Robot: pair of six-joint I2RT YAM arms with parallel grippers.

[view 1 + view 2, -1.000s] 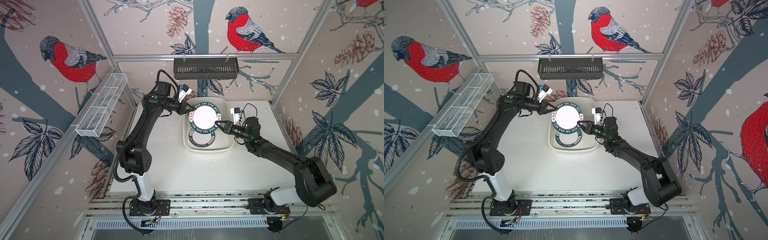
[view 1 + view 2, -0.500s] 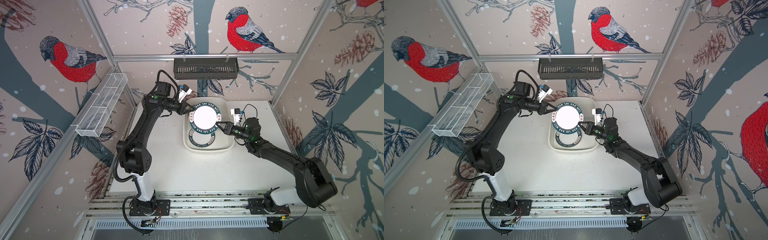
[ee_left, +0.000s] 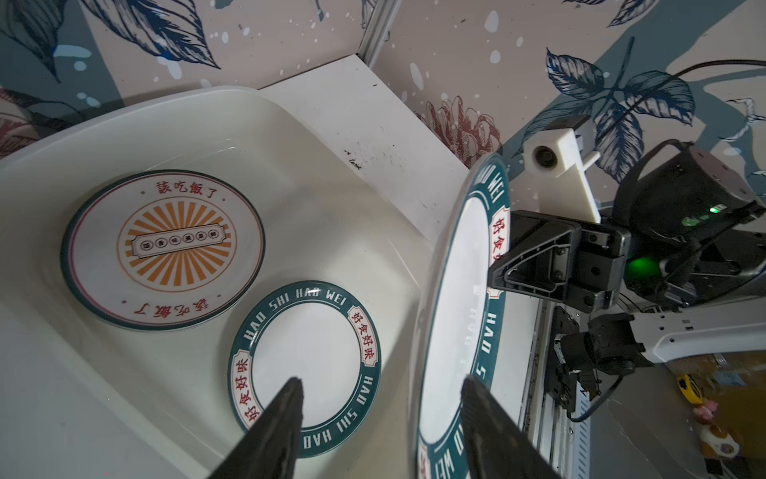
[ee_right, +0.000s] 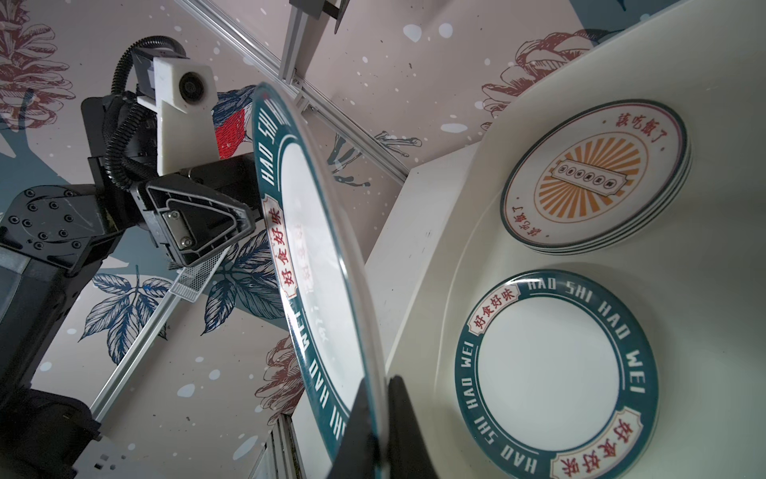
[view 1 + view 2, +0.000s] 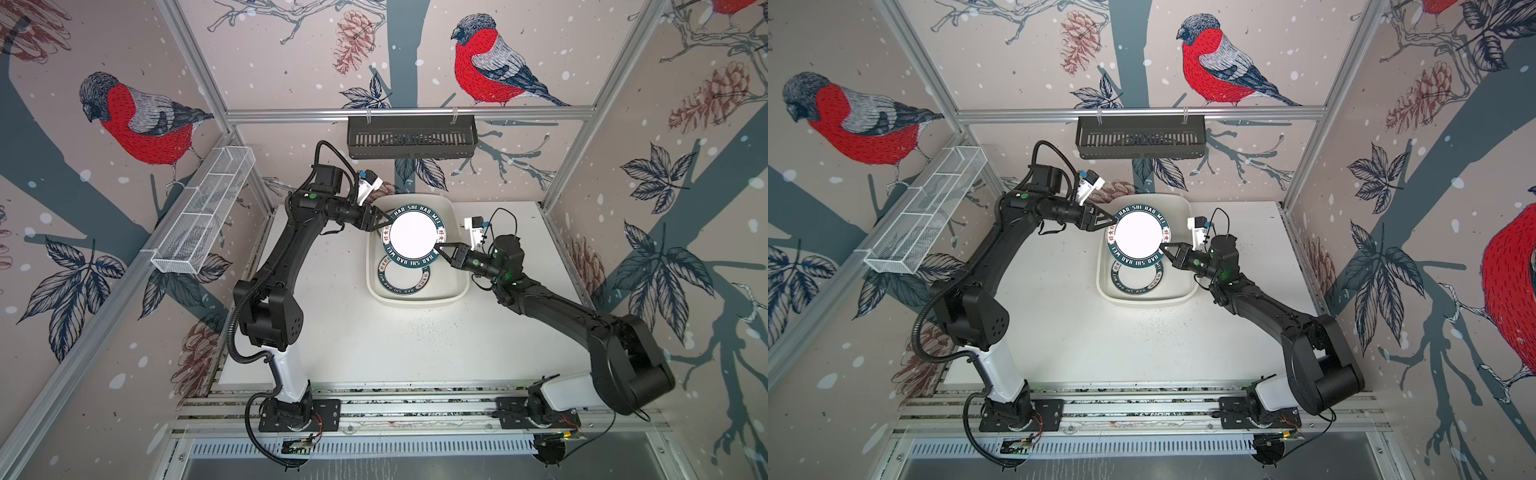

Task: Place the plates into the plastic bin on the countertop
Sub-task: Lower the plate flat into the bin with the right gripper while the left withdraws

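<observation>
Plate (image 5: 413,240), rim reads "HAO SHI HAO WEI": left gripper (image 5: 386,222), 9 o'clock, has let go, jaws apart; right gripper (image 5: 437,248), 4 o'clock, clamps rim.

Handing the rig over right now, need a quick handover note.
Grippers: left gripper open, jaws either side of the rim of the held plate, not clamping; right gripper shut on the opposite rim, carrying it above the plastic bin.
Done: one lettered plate flat in the bin, sunburst stack beside it.
Left: lower the held plate in, release. No other plates in view.
</observation>
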